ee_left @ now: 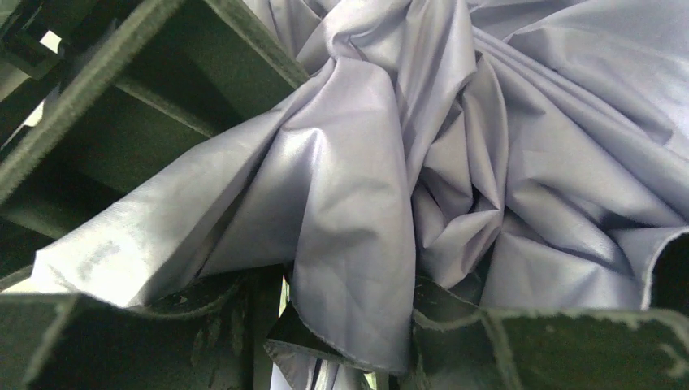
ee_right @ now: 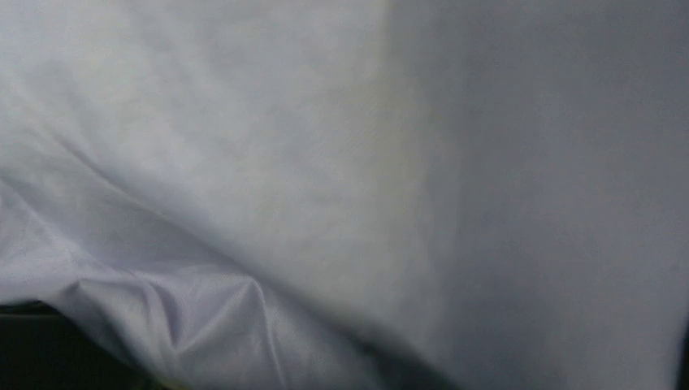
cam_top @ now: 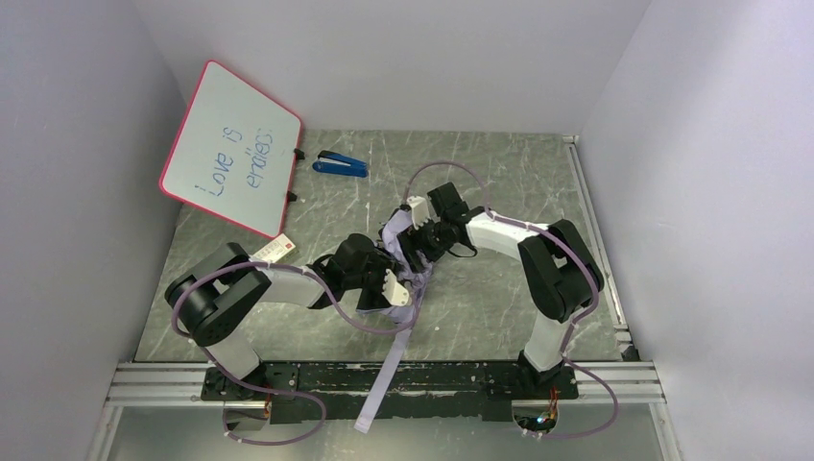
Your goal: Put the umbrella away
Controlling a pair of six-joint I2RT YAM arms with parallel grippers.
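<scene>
Two fingers of the left gripper [cam_top: 387, 285] are pinching bunched fabric of the pale lilac folding umbrella [ee_left: 455, 146] at mid grey-green marbled counter [cam_top: 480, 173] — the right gripper [cam_top: 419, 231] is pressing against it, spread or closed I cannot tell.

The left gripper [cam_top: 389, 288] and right gripper [cam_top: 413, 235] crowd the umbrella [cam_top: 403, 279] from its left and right side. Beyond it, far-left, stand a blue stapler [cam_top: 341, 164] and a leaning whiteboard [cam_top: 230, 149]. Bare table [cam_top: 509, 168] lies beyond it, rightward.
</scene>
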